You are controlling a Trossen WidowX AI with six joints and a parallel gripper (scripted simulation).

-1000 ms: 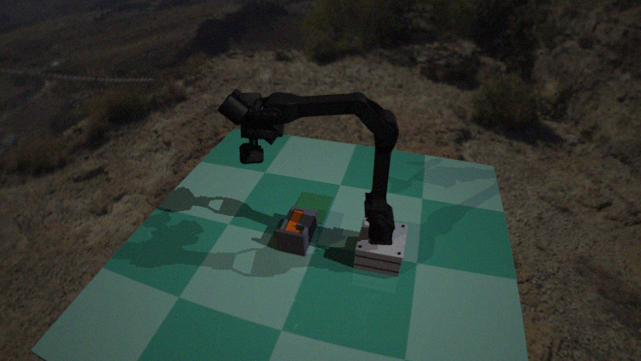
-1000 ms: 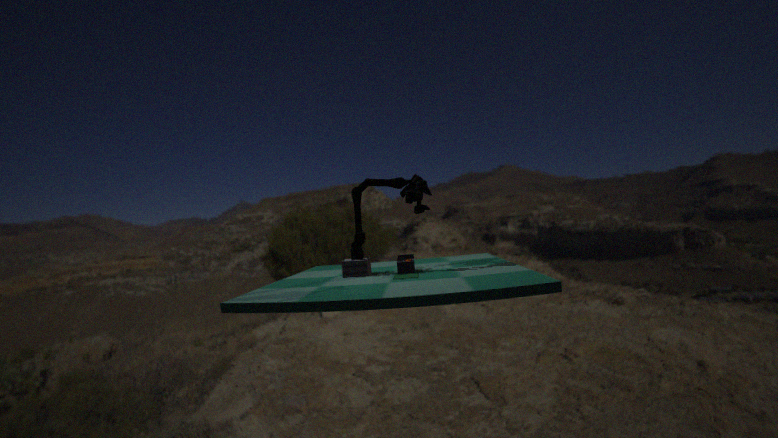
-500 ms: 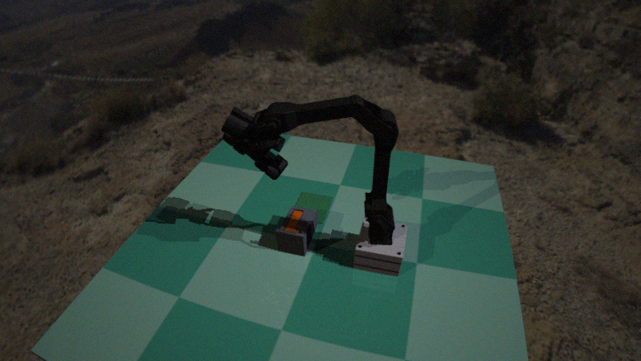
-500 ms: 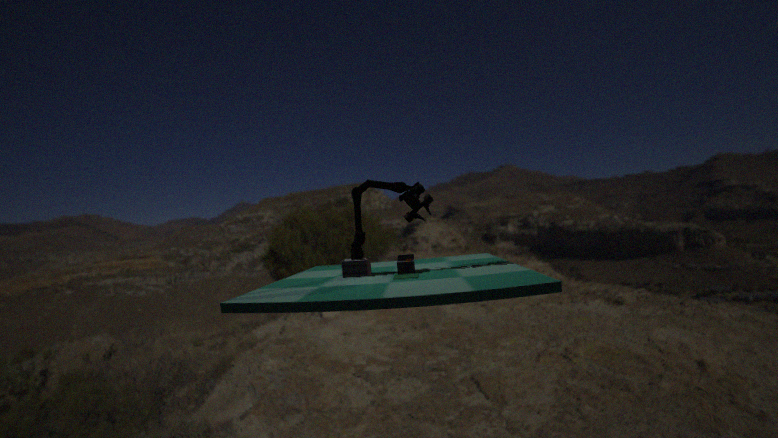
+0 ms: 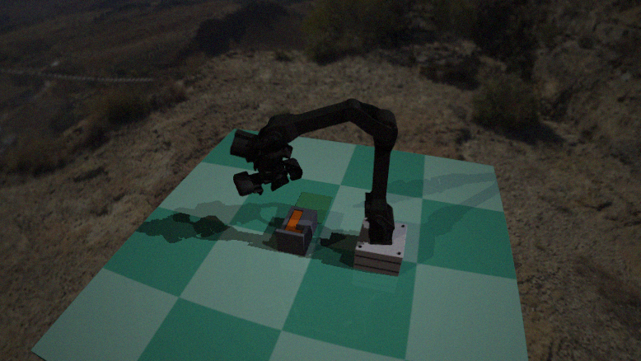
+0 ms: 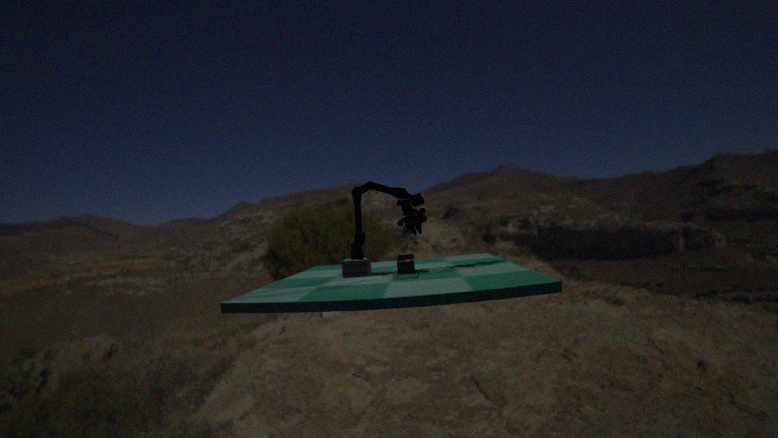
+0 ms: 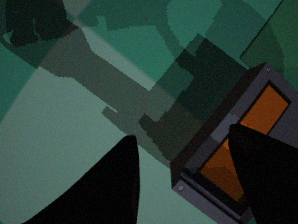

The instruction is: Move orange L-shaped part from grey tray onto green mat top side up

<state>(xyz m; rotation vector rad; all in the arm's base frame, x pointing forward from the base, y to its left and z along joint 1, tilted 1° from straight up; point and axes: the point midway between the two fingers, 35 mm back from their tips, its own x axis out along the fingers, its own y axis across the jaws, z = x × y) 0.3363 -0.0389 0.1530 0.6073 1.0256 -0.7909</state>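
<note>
Orange part (image 5: 293,221) sits flush in its pocket in the grey tray (image 5: 293,240), top face showing, not tipped as far as can be told. Tray stands on the checkered green board (image 5: 233,287), near the board's middle, just left of the arm's base block (image 5: 381,253). Wrist view shows the same: orange part (image 7: 256,125) bright inside the dark tray (image 7: 200,169) walls, one dark finger (image 7: 266,183) overlapping part of it in the pic.

Green mat (image 5: 315,200) = darker green patch lying flat just beyond the tray's far side, touching or nearly touching it; can't tell which. In wrist view it's a dim patch at the upper right (image 7: 276,43).

Gripper (image 5: 269,179) hangs in the air above and to the left of the tray, well apart from it, nothing touching. Fingers abt half apart, nothing between them — just board, shadows and part of the tray seen thru the gap in wrist view (image 7: 182,183). Wrist tilted, so the cam looks down at an angle w/ the tray reaching into the right part of the gap.

Arm rises from the base block, bends at a high elbow (image 5: 381,123), then reaches left and down to the gripper. Its shadows lie across the board to the left of the tray and over toward the far right.

Exterior view: all small and dark. Gripper (image 6: 413,220) hangs above the tray (image 6: 405,264), base block (image 6: 356,267) beside it, board (image 6: 462,285) set on brown hillside under a night sky.
</note>
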